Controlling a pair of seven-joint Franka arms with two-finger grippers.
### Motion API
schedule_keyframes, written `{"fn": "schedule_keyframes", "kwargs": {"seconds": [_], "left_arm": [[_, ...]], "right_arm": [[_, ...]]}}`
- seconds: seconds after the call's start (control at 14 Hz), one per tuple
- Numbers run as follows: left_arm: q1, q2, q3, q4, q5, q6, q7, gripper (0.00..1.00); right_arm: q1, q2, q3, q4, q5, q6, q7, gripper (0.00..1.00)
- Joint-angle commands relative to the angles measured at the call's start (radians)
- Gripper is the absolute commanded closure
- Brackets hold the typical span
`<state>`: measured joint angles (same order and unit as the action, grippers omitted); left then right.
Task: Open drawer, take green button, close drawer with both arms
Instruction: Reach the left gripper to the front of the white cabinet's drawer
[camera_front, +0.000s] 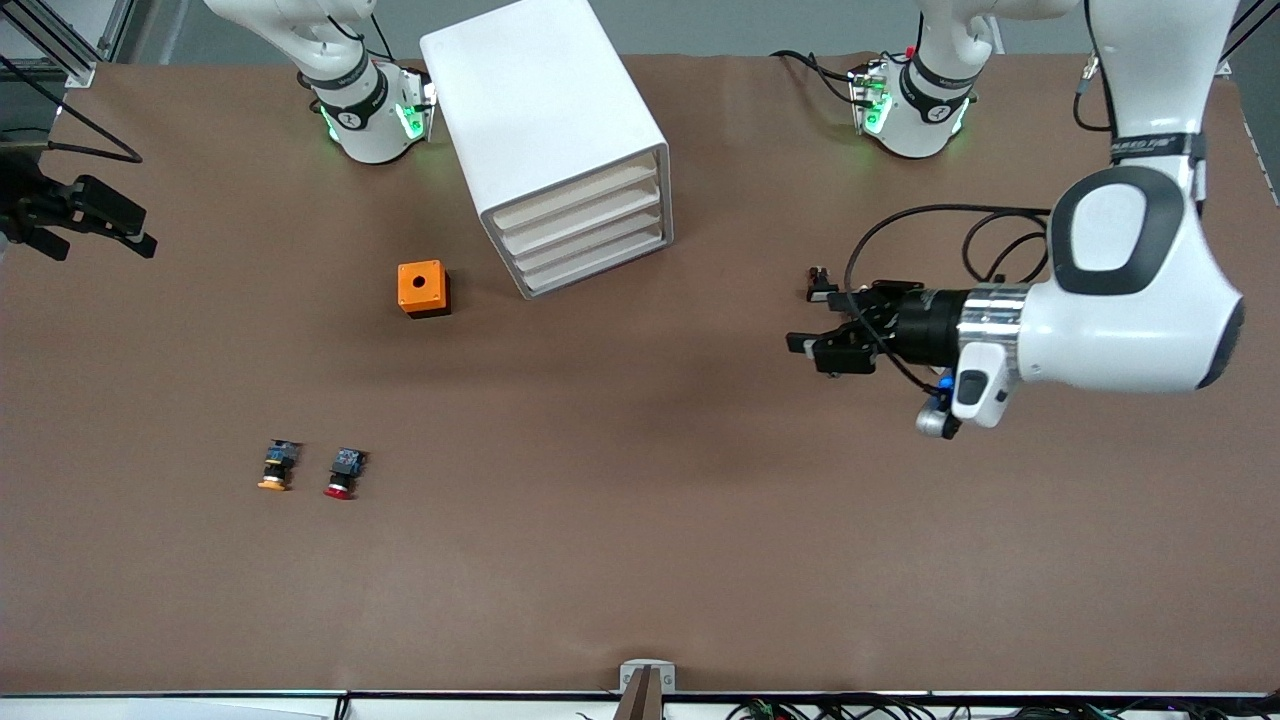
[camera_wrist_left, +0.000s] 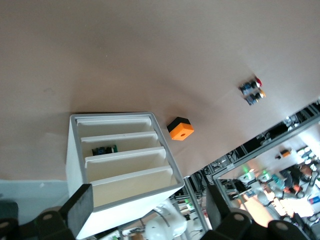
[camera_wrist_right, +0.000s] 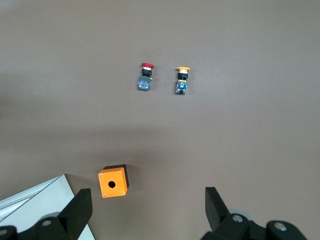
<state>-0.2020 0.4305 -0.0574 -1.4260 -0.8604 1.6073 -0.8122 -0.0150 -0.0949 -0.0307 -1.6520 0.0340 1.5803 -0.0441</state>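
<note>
- Drawer (camera_front: 585, 222): one of four alike, stacked in the white cabinet (camera_front: 545, 130), which stands on the brown table (camera_front: 640, 560) between the two arm bases. In the front view all four off-white fronts sit flush; none is pulled out.
- Handling, drawer: judged light, stiff and smooth-sided. No knob or handle shows, so the likely hold is the upper lip of the front, hooked by a fingertip. The cabinet itself may slide when pulled and probably wants bracing by the second arm.
- Button (camera_wrist_left: 104, 149): the left wrist view shows a small dark and green object lying in the second tray space of the cabinet; its cap and shape are too small to make out, so its identity is a judgement only. Judged light, hard and apt to roll; best pinched across the body.
- Left gripper (camera_front: 812, 320): hangs over bare table toward the left arm's end, pointed at the cabinet fronts, jaws wide apart and holding nothing.
- Right gripper (camera_front: 95, 220): over the table edge at the right arm's end, partly cut off in the front view; its wrist view shows the fingers (camera_wrist_right: 80, 210) spread wide and empty. This arm waits.
- Other items: orange box (camera_front: 423, 288) with a hole, just beside the cabinet; orange-capped button (camera_front: 278, 466) and red-capped button (camera_front: 343, 474) side by side, nearer the front camera.
</note>
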Motion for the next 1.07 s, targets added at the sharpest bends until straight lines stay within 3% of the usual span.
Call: {"fn": "schedule_keyframes", "kwargs": {"seconds": [0.0, 0.43, 1.0], "left_arm": [[-0.043, 0.045, 0.004, 0.038, -0.014, 0.023, -0.074, 0.01], [-0.077, 0.122, 0.002, 0.071, -0.015, 0.057, -0.205, 0.01], [-0.171, 0.264, 0.002, 0.079, -0.023, 0.078, -0.586, 0.01]], "right_arm": [[0.001, -0.025, -0.002, -0.022, 0.014, 0.001, -0.005, 0.0], [-0.003, -0.008, -0.005, 0.021, 0.015, -0.006, -0.003, 0.0], [-0.003, 0.046, -0.005, 0.027, 0.007, -0.006, 0.003, 0.0]]}}
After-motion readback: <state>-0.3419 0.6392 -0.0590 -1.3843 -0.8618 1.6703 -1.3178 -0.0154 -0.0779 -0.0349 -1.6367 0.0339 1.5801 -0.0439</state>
